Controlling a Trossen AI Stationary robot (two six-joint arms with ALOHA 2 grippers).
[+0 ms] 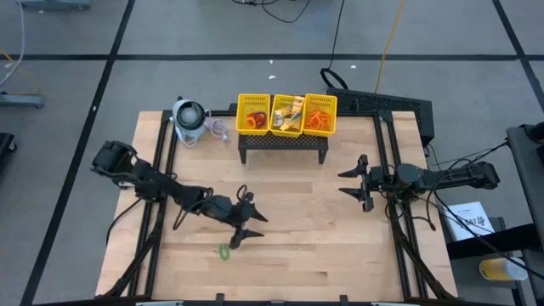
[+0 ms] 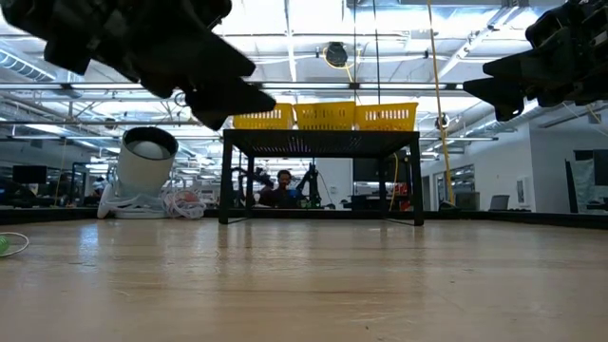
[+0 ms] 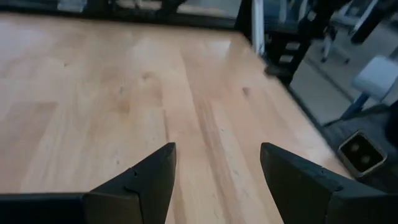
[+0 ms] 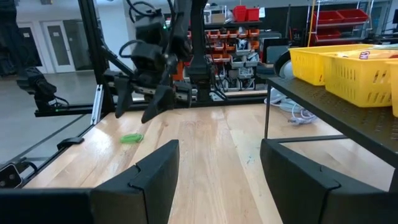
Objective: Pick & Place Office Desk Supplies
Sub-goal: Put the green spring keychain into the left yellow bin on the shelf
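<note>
- Left gripper (image 1: 240,230) is near the table's front, w/ fingers part open and holding nothing; it hangs a bit above the wood.
- Green ring (image 1: 224,252) lies on the table just beside this gripper, toward the front edge; it shows also in the right wrist view (image 4: 131,138).
- Step in hand, as it seems: approach to pick the last loose item. Other supplies are already in the yellow baskets (image 1: 287,130) on a black stand (image 1: 284,148) at the back.
- Next move probably needs the left gripper to shift toward the ring, lower, then close on it w/o pushing it away, since it is small and flat.
- Right gripper (image 1: 358,183) waits at the right side, also part open, empty.
- Surface is a light wood tabletop (image 1: 314,246); a grey-white round device (image 1: 189,119) w/ cord stands at the back left.
- Room behind: bright workshop w/ shelves; a person sits far off.
</note>
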